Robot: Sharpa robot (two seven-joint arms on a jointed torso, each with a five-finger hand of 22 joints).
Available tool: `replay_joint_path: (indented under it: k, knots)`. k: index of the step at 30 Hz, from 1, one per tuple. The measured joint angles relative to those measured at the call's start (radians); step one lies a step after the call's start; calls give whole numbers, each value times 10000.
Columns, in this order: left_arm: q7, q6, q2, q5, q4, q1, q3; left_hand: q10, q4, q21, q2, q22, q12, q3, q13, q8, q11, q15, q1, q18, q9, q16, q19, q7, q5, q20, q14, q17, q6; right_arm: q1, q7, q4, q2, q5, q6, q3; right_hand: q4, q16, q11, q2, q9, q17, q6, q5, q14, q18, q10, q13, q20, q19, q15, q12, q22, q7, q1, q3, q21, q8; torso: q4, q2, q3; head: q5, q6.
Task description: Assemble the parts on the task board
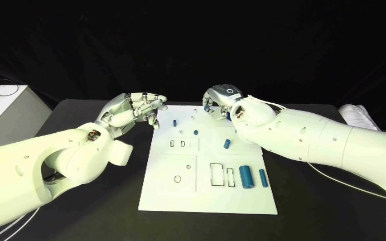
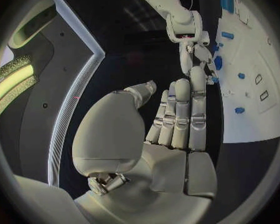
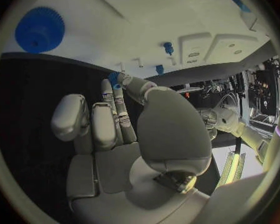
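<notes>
Two hands: both hovered at the far end of the task board (image 1: 209,191), one over each far corner.
Left hand (image 1: 135,110): hung by the board's far left corner, fingers (image 2: 180,115) side by side and partly curled, nothing in them, touching no part.
Right hand (image 1: 223,102): over the far right corner, with a small blue part (image 3: 114,79) pinched at its fingertips, or so it looked from the wrist; the head view hid the grip.
Blue gear (image 3: 40,30): lay on the board right by the right hand, partly hidden under it.
Small pegs (image 1: 175,123): stood just in front of both hands.
Two large cylinders (image 1: 246,176): lay side by side at the near right, well away from both hands.
</notes>
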Motion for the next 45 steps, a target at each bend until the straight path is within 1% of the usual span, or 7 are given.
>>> replay_joint_path:
  k: [7,15,21,25,30,42,45]
  knots:
    - [-17,3,68,-2,-1,5,1,-3,1,0,0,-1,0,-1,-1,0,-3,0,0,1,0,0,0,0,0,0,0,-1,0,-46,19,-390,423,53,-106,4,-2,-1,0,0,62,0,-67,85,0,0,0,0,0,0,0,-20,17,35,0,1,0,-1,109,48,-35,15,-32]
    - [-29,4,124,-3,-9,53,1,-3,1,0,0,-2,0,-1,-2,0,-3,0,0,0,-1,0,0,0,0,0,0,-2,0,-63,54,-853,787,138,-120,5,-31,-5,0,0,64,0,-69,86,0,0,0,0,1,0,1,-61,29,37,0,30,0,-3,245,119,-105,-87,-20]
    - [-35,5,147,-4,-6,71,1,-3,1,-1,0,-3,0,-1,-2,0,-3,0,0,0,-2,0,0,0,0,0,0,-3,1,-103,61,-1078,868,186,-105,6,-30,-8,0,0,63,-21,-72,86,0,0,0,0,1,0,1,-77,29,38,0,29,0,-12,301,188,-153,-106,-28]
    - [-38,5,147,-4,-2,77,1,-2,1,-1,0,-3,0,-2,-3,0,-3,0,0,0,-2,0,0,-1,0,0,0,-3,1,-117,64,-1157,906,202,-92,6,-30,-8,0,0,66,-22,-74,85,0,0,0,0,1,0,1,-98,28,39,0,29,0,-21,320,219,-178,-106,-28]
    - [-41,7,143,-5,2,89,2,-3,1,-1,0,6,0,-2,-3,0,-3,0,0,0,-2,0,0,0,0,0,0,-3,1,-119,65,-1290,968,210,-74,6,-54,-8,0,0,81,-32,-106,124,0,0,0,0,1,0,1,-129,12,69,0,3,0,-22,338,242,-192,-101,-24]
    - [-47,19,140,-5,6,118,5,-39,1,49,0,29,0,-2,4,0,34,0,0,-1,10,-40,-94,0,0,18,0,-5,1,-139,105,-1464,1084,211,-11,8,-52,-8,0,0,119,-102,-194,126,0,0,0,0,2,0,1,-174,-37,86,0,1,0,6,333,254,-198,-1,-76]
    - [-49,24,144,-6,7,120,5,-39,1,49,0,29,0,-2,11,0,34,0,0,-1,11,-39,-92,0,0,18,0,-5,1,-152,109,-1526,1130,211,9,6,-59,-8,-54,0,152,-176,-298,126,0,1,-54,0,10,-71,2,-174,-146,123,1,7,-93,43,333,256,-198,8,-82]
